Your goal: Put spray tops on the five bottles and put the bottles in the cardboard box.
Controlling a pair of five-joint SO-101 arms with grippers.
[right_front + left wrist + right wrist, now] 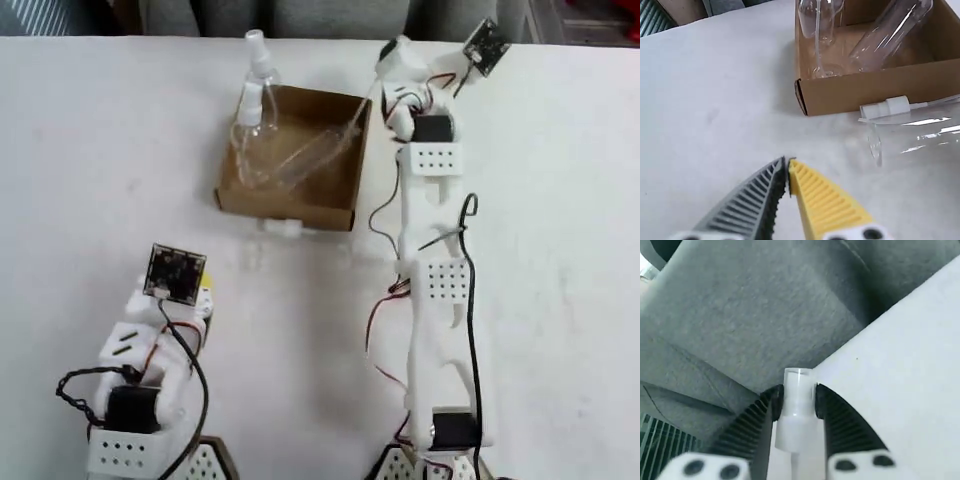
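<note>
The white table [120, 150] carries the cardboard box [285, 208] near its far side, open side up, so bottles can go in from above. The right arm [435, 280] is stretched long beside the box, up to its far corner. The left arm [140, 360] is folded at the near edge, well apart from the box. Inside the box one clear bottle lies slanted, and two capped bottles stand at the left side. One more bottle [920, 137] lies on the table just in front of the box with a loose spray top [887, 107] beside it; I judge it is not yet fitted. The right gripper [797, 399] is clamped on another spray top [797, 425], probably to carry it to a bottle. The left gripper [788, 167] has its fingers pressed together on nothing and points toward the box.
</note>
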